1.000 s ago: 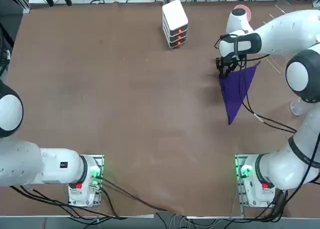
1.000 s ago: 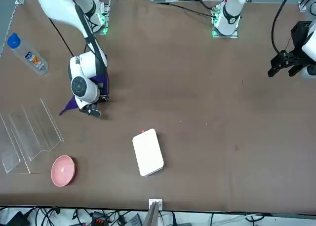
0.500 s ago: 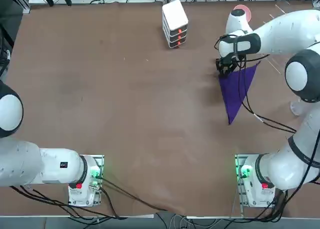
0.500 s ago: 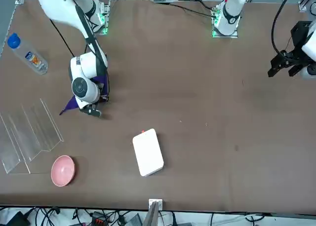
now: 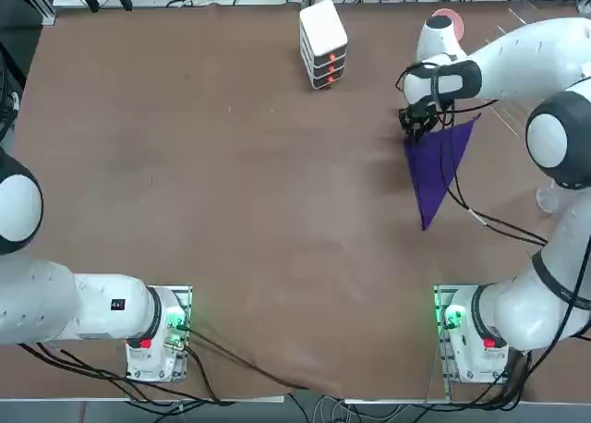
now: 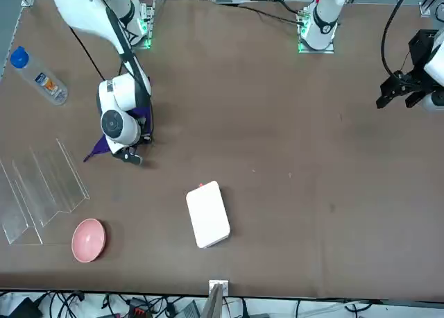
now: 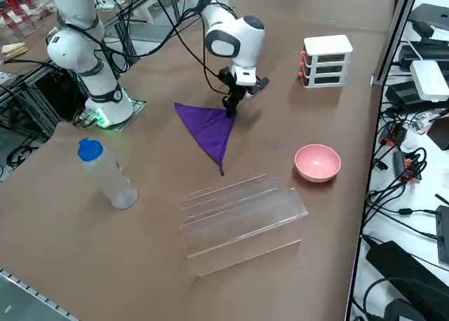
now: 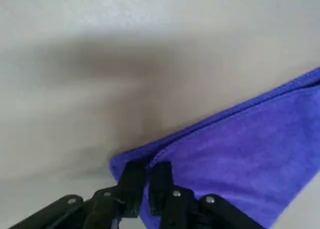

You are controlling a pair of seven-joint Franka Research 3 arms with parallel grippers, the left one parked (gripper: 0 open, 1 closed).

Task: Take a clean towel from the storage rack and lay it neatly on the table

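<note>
The towel (image 5: pixel 436 169) is a purple-blue cloth lying as a folded triangle on the brown table (image 5: pixel 231 183), to the right of its middle. My right gripper (image 5: pixel 417 127) reaches down at the towel's far left corner. In the wrist view the gripper (image 8: pixel 147 169) has its two black fingers pressed together on the towel's folded corner (image 8: pixel 240 144). From the right side the gripper (image 7: pixel 230 111) meets the towel (image 7: pixel 209 128) at table height. The clear storage rack (image 7: pixel 238 212) stands apart from the towel, near the table's right edge, with nothing on it.
A pink bowl (image 7: pixel 318 161) sits beside the rack. A white stacked box (image 5: pixel 323 42) with orange marks stands at the far edge. A clear bottle (image 7: pixel 105 174) with a blue cap stands by the right edge. The arm's cable trails over the towel.
The fingers have drawn together on the towel's corner. The arm and the towel have barely shifted.
</note>
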